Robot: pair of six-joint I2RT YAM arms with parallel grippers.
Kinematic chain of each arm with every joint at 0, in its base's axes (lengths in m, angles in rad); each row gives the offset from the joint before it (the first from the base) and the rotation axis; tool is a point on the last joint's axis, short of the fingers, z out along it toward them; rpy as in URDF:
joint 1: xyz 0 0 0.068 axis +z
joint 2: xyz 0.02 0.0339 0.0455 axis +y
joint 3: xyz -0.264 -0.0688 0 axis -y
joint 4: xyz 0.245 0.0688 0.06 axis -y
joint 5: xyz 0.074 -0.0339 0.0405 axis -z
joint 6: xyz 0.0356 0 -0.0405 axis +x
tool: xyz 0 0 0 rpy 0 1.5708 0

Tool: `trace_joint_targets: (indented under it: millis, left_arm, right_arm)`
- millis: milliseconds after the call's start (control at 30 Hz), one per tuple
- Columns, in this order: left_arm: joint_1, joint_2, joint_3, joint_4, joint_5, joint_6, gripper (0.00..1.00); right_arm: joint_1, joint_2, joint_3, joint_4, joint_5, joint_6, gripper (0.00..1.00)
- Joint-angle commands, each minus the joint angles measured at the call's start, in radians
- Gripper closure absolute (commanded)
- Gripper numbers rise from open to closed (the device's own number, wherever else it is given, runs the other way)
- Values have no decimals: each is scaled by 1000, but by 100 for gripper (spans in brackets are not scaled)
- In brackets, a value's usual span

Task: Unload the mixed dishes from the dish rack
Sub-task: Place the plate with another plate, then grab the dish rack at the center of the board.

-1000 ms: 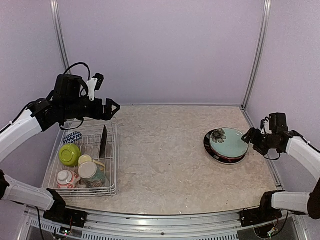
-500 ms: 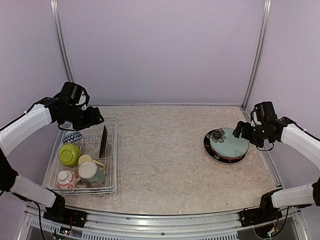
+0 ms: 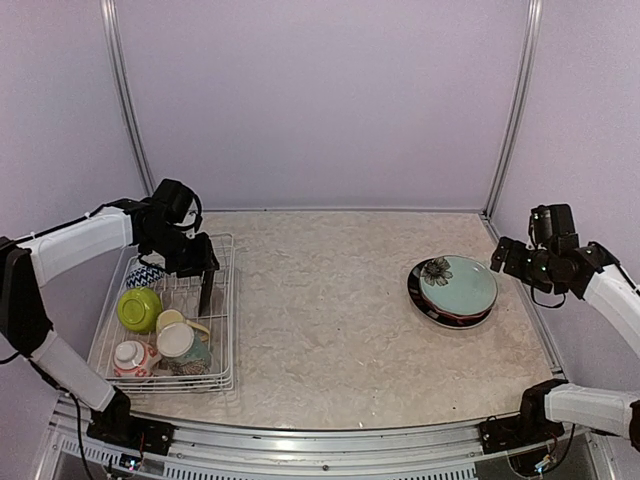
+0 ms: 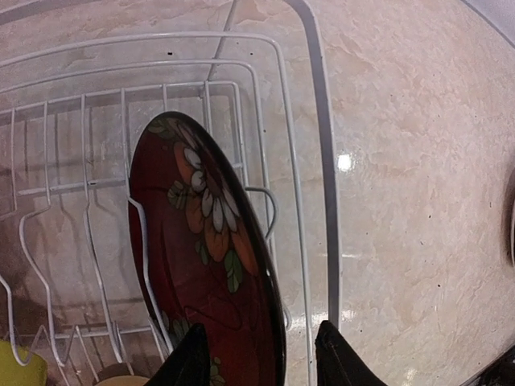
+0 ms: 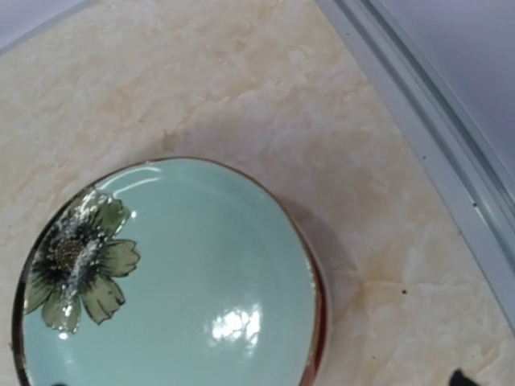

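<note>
The white wire dish rack (image 3: 225, 330) sits at the left and holds the mixed dishes. A dark red floral plate (image 4: 201, 265) stands upright in its wire slots. My left gripper (image 3: 203, 268) is down over the plate's top edge. Its jaws are partly open, one finger (image 4: 191, 363) in front of the plate's face and the other past the rim, with gaps on both sides. A lime-green bowl (image 3: 139, 308), a patterned bowl (image 3: 145, 275) and two mugs (image 3: 182, 343) also lie in the rack. My right gripper (image 3: 503, 260) hovers open beside a pale teal plate (image 5: 177, 289).
The teal plate tops a stack (image 3: 452, 292) at the right, near the table's right edge rail (image 5: 434, 153). A small red-white bowl (image 3: 132, 357) sits at the rack's near left corner. Marbled tabletop (image 3: 320, 300) lies between rack and stack.
My left arm has dropped down onto the upright red plate, its jaws narrowing around the rim. My right gripper has opened wider and stays by the plate stack.
</note>
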Motion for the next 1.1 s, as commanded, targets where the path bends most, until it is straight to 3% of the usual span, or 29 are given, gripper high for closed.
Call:
trace_joint_targets:
  millis: [0,600,933,1067]
  left_arm:
    - [-16,55,18,-34,-36,13,58]
    - [-5,169,94,-121,14,73,84]
    - [-21,120,120,-146,5,104,100]
    - [-23,100,138,-171,-19,116,100]
  right_arm:
    - [3,3,-36,15,-44,-7,0]
    - [3,9,-62,18,-79,41,0]
    - [3,14,-56,4,-88,44,0]
    - [3,15,-59,0,-89,51,0]
